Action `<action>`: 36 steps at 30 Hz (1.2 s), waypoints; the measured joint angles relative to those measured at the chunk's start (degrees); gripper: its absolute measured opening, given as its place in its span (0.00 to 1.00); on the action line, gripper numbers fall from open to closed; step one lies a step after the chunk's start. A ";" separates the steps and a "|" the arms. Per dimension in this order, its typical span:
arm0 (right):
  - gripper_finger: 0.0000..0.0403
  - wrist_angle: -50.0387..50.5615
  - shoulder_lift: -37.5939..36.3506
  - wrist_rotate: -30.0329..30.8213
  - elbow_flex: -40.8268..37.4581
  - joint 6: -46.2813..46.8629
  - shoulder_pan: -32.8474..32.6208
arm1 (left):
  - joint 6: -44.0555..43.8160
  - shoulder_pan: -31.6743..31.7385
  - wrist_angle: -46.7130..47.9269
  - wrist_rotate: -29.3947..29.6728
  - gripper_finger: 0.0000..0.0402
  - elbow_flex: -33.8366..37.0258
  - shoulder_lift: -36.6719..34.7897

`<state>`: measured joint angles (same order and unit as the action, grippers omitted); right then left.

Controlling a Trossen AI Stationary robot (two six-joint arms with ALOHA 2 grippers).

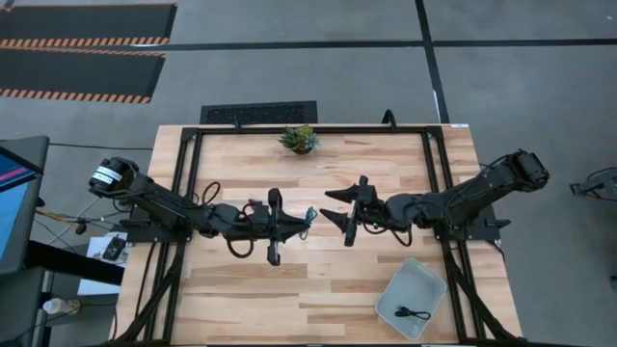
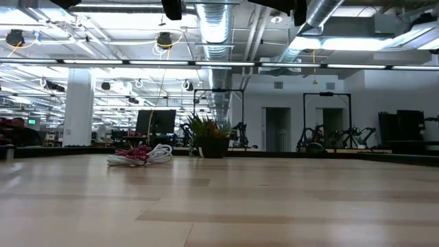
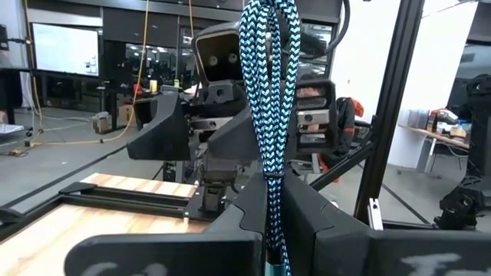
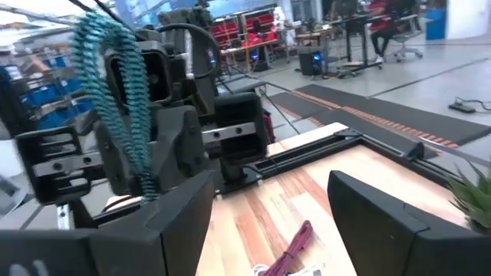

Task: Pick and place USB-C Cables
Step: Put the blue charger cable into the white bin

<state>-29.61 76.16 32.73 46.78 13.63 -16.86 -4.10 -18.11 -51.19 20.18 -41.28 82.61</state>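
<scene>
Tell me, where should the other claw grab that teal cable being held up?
Probably the free loop of the teal cable, which sticks out beyond the left gripper pinching its other end. The right gripper, open and facing it, could come straight on and close across the doubled strands.

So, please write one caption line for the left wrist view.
Left gripper holds the teal cable upright, facing the open right gripper across the table.

text: none readable | labels, brands, numbers, signs: none legible (any view) | surfaces: n/a
</scene>
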 joint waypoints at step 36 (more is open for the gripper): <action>0.83 -3.45 0.00 -2.98 0.00 -6.39 -0.35 | -2.20 3.21 2.57 -1.10 0.01 0.02 0.00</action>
<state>-33.05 76.16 29.75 46.78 7.24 -17.21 -6.30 -14.90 -48.62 19.09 -41.25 82.61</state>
